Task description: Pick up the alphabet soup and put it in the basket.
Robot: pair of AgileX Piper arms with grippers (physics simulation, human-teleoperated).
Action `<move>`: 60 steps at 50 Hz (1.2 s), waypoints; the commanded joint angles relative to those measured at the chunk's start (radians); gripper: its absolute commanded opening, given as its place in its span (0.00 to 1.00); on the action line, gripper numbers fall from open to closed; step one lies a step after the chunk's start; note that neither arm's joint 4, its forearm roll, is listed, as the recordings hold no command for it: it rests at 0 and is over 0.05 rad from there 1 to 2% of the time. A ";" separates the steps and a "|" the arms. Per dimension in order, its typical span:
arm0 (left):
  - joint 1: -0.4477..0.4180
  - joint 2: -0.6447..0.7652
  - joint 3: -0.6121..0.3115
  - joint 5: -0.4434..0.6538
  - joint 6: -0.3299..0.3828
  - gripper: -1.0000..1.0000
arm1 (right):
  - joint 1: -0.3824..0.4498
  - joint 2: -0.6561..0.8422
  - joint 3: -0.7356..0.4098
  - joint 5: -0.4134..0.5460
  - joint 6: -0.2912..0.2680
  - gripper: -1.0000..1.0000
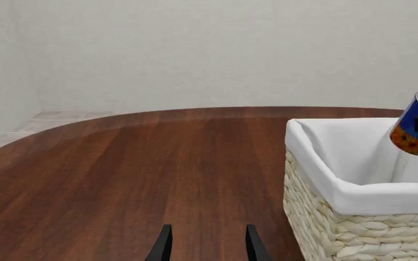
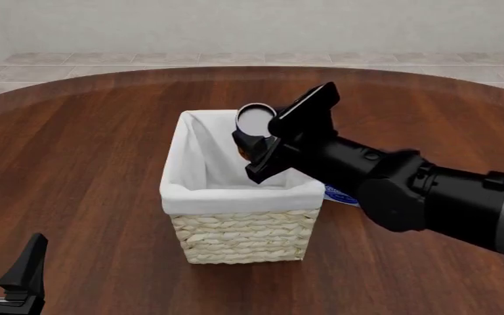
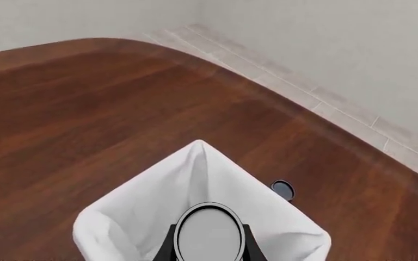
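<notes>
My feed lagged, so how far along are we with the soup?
Done: the soup is off the table, gripped by the right gripper. In hand: it hangs tilted over the basket opening. Left: release it inside. The left gripper waits open, away from the basket.

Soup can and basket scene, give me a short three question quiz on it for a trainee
1. True or false: the alphabet soup already sits on the floor of the basket.
2. Which gripper holds the can? A) left B) right
3. Fill in: the left gripper is ____ and holds nothing.

Key:
1. False; the can hangs tilted over the basket's opening.
2. B; the right gripper is shut on it.
3. open
</notes>
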 commanded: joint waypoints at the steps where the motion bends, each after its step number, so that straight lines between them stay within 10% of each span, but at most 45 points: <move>1: 0.000 0.000 0.000 0.000 0.000 1.00 | -0.004 0.014 -0.012 -0.004 0.016 0.00; 60: 0.000 0.000 0.000 0.000 0.000 1.00 | -0.009 0.097 -0.034 -0.025 0.030 0.00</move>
